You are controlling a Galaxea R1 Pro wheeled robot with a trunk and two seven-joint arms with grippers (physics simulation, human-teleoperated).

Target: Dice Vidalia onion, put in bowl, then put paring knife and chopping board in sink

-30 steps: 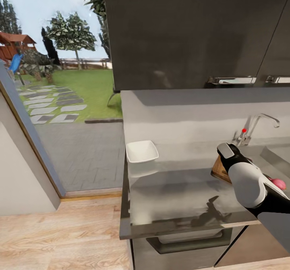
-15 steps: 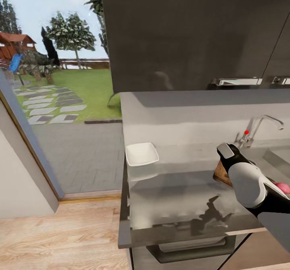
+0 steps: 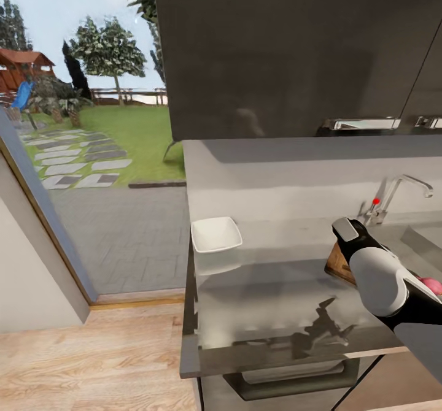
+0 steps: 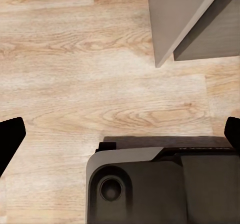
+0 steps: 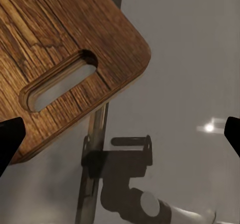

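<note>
The white squarish bowl (image 3: 216,234) sits on the grey countertop (image 3: 270,288) near its left end. At the right, my right arm (image 3: 374,279) reaches over a corner of the dark-brown chopping board (image 3: 337,262). The pink Vidalia onion (image 3: 432,286) peeks out just behind that arm; what it rests on is hidden. In the right wrist view the board's slot-handle end (image 5: 60,58) lies on the worktop, below my open right gripper (image 5: 120,134), which holds nothing. My left gripper (image 4: 120,134) hangs open over wooden floor. The sink's edge (image 3: 426,234) shows at far right. The paring knife is out of view.
A chrome tap (image 3: 396,193) with a red dot stands behind the board. Dark wall cabinets (image 3: 294,49) hang above the counter. A glass door onto a garden lies to the left. My own dark base (image 4: 160,184) shows over the wooden floor (image 4: 75,58).
The head view has shifted slightly, so the counter and tap sit a little further right and lower. My right arm stays over the board's corner.
</note>
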